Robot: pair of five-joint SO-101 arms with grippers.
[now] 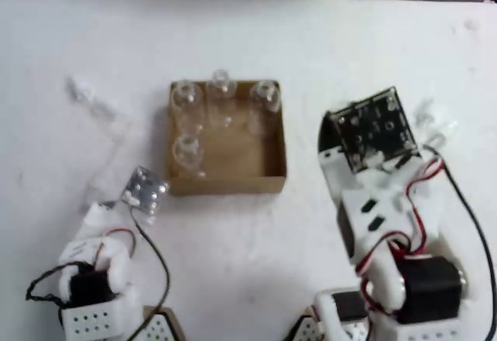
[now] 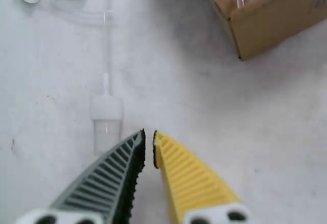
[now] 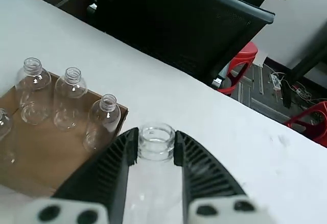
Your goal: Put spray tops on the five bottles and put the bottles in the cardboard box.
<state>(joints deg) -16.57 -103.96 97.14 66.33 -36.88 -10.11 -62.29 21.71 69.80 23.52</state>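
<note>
The open cardboard box (image 1: 273,172) sits mid-table with four uncapped clear bottles standing in it, three along its far side (image 3: 69,97) and one nearer (image 1: 187,150). My right gripper (image 3: 156,145) is shut on the neck of a fifth clear bottle (image 3: 156,138), held upright to the right of the box; the right arm (image 1: 373,131) hides it from above. My left gripper (image 2: 148,138) hangs shut and empty just off the box's near left corner (image 2: 255,27). A clear spray top (image 2: 106,117) lies on the table right beside its grey finger (image 2: 117,170).
More clear spray tops lie at the far left (image 1: 81,91) and behind the right arm (image 1: 433,127). A dark chair (image 3: 204,25) and red stools (image 3: 245,60) stand beyond the table's far edge. White tabletop (image 1: 233,255) lies in front of the box.
</note>
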